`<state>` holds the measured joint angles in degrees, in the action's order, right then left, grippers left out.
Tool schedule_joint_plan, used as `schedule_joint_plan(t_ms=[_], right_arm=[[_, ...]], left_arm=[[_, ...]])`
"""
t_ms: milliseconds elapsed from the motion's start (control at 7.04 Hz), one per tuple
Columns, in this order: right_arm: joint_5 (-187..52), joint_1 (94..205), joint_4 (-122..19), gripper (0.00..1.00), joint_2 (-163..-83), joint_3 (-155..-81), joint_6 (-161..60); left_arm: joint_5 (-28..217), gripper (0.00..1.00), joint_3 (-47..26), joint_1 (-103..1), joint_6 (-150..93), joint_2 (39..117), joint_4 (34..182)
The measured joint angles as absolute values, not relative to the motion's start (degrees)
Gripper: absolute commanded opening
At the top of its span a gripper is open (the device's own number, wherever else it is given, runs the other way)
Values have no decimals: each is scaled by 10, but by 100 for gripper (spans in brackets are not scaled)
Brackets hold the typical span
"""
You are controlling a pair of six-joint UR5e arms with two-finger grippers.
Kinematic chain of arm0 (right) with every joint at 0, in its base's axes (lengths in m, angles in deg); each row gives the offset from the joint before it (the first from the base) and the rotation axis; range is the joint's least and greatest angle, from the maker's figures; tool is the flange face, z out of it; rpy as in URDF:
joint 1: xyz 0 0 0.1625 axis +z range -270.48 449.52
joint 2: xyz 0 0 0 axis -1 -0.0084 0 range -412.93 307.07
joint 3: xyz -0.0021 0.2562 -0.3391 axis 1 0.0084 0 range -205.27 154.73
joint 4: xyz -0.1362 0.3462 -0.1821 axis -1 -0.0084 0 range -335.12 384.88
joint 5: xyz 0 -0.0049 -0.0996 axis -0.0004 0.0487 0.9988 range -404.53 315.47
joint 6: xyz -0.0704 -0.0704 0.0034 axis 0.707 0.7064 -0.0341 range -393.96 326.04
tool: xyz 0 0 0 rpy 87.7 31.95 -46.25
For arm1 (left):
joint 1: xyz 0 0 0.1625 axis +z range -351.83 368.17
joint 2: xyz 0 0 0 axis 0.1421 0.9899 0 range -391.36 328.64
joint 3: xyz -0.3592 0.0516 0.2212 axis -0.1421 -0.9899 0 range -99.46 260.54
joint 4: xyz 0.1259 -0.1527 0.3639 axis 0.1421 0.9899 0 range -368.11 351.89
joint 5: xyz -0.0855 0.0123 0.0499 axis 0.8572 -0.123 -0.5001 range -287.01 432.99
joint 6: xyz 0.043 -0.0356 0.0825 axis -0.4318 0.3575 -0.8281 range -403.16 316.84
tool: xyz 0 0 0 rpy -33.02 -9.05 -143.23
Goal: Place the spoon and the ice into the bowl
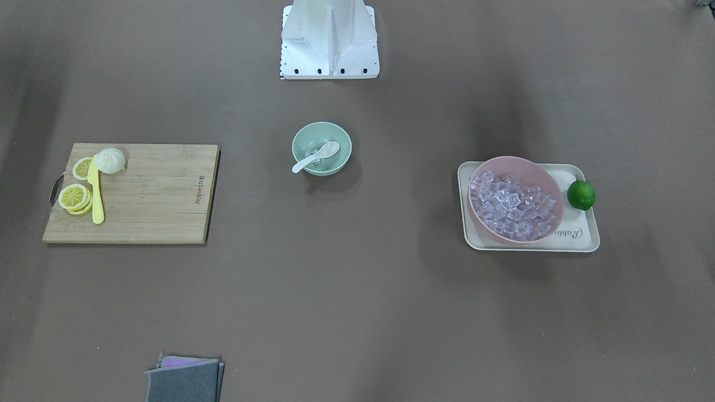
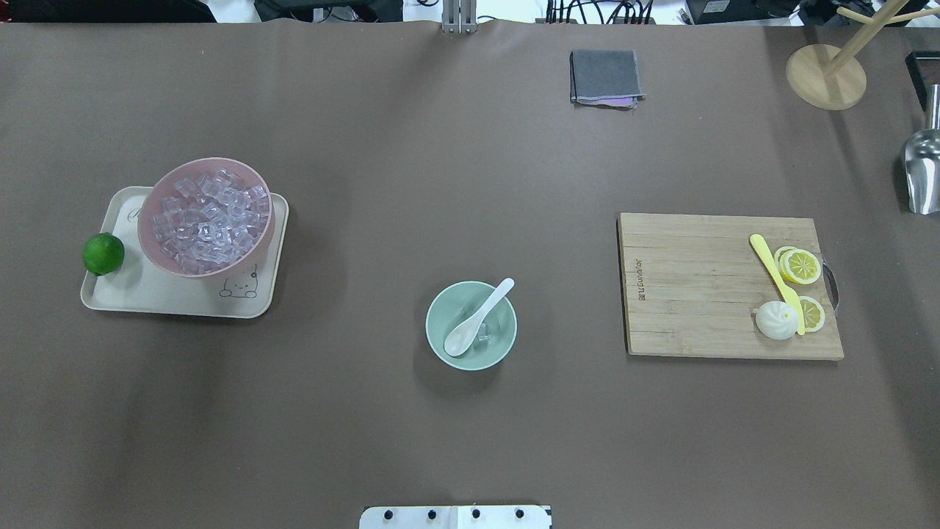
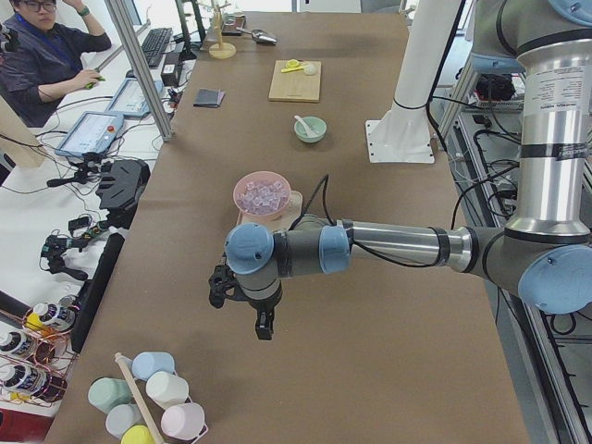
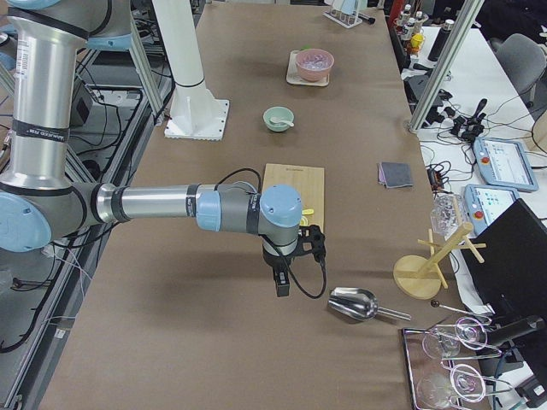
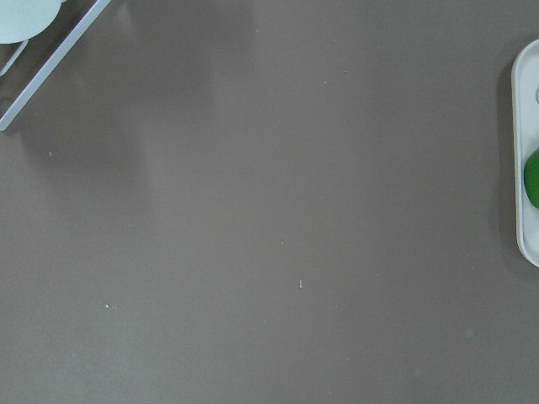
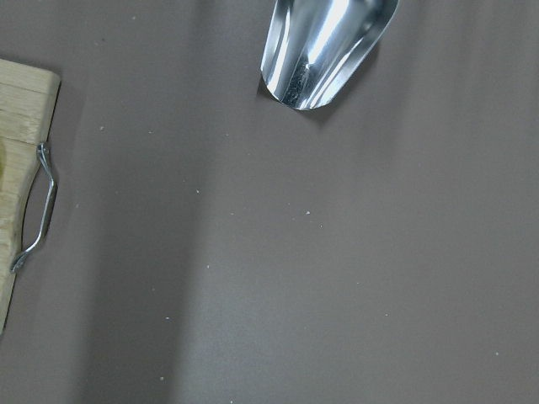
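The spoon (image 2: 477, 317) lies in the mint bowl (image 2: 449, 303) at mid-tabletop. Its scoop sits beside the ice (image 2: 484, 337), its handle toward one o'clock from the robot's side. The left arm's fingers (image 3: 264, 326) hang far off at nine o'clock and the right arm's fingers (image 4: 282, 282) at three, neither clearly nearer; released or clenched, I cannot tell.

Overhead and front cameras face each other across the bowl (image 1: 339, 162); both wrist cameras look closely downward.
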<state>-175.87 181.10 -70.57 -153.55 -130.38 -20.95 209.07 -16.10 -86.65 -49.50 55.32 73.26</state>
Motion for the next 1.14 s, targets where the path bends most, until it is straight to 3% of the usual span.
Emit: schedule_joint_plan(t_ms=[1136], right_arm=[[-1775, 1811, -706, 100, -1537, -1304, -206]], left_arm=[[2083, 98, -160, -866, -454, 535, 805]])
